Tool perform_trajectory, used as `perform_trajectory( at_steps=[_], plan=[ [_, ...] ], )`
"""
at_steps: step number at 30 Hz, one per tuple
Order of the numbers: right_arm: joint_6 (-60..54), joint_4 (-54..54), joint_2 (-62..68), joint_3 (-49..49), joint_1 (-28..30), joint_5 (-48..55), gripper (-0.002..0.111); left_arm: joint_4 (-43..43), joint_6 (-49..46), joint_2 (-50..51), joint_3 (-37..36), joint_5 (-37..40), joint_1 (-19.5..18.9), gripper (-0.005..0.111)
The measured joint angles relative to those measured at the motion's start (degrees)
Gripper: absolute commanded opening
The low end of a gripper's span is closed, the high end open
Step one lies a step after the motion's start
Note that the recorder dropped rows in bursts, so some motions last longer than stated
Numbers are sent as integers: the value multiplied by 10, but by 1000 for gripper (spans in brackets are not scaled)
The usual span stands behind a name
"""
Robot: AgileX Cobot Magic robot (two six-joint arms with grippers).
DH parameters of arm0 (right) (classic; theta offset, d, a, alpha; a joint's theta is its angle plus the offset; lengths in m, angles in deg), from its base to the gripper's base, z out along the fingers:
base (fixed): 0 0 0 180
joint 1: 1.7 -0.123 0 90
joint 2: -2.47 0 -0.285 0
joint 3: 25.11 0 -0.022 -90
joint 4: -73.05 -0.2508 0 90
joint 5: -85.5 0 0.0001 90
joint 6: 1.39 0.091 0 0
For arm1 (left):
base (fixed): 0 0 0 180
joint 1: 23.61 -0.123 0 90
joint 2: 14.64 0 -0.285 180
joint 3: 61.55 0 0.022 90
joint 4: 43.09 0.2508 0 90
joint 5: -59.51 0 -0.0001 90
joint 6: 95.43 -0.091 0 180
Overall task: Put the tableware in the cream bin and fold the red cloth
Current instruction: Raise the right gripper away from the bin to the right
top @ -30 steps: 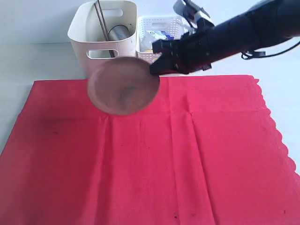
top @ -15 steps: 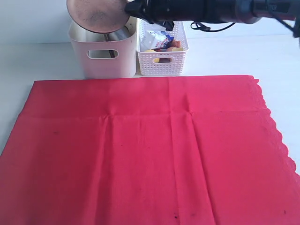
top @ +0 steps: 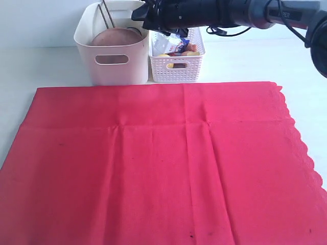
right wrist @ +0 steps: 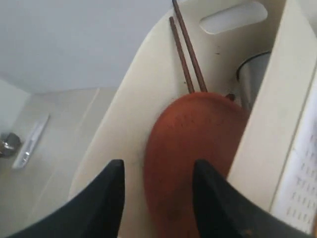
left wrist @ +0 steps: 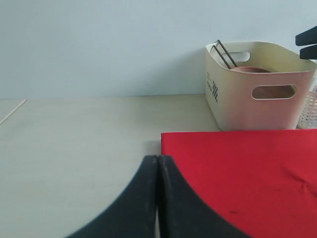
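The round brown wooden plate (top: pixel 116 37) is seen lying inside the cream bin (top: pixel 134 66), tilted, its upper edge propped near the rim. The brown chopsticks (top: pixel 106 14) are leaned against the bin's far wall behind it, and in the right wrist view the steel cup (right wrist: pixel 253 69) is partly made out beside the plate. The right gripper (top: pixel 139 13) is held over the bin's right-hand rim; its jaws are spread apart and nothing is gripped between them — the plate is viewed through the gap, well below the fingers (right wrist: pixel 110 193). The left gripper (left wrist: pixel 157 166) is pressed fully closed, empty, and is poised well above the table (left wrist: pixel 74 148) toward the left side of the red cloth (top: pixel 163 163). The cloth is spread flat and unfolded across the table, faint creases running through its middle and the scalloped edge lying on the right. A white lattice basket (top: pixel 179 69) with food packets is set touching the bin's right side.
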Motion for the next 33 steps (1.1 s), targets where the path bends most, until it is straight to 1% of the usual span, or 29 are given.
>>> perform_trajectory(
  at_steps=[2, 7, 8, 12, 17, 21, 27, 33],
  plan=[
    [7, 35, -10, 0, 3, 8, 32, 0, 0, 0, 0, 0, 0, 0],
    [56, 162, -53, 0, 13, 48, 4, 0, 0, 0, 0, 0, 0, 0],
    [68, 195, -61, 0, 13, 55, 0, 0, 0, 0, 0, 0, 0, 0],
    [130, 306, -95, 3, 13, 75, 0, 0, 0, 0, 0, 0, 0, 0],
    [158, 351, -134, 58, 13, 45, 0, 0, 0, 0, 0, 0, 0, 0],
    [141, 360, -178, 139, 13, -3, 0, 0, 0, 0, 0, 0, 0, 0],
    [85, 361, -268, 300, 13, -91, 0, 0, 0, 0, 0, 0, 0, 0],
    [51, 362, -364, 471, 13, -231, 0, 0, 0, 0, 0, 0, 0, 0]
  ],
)
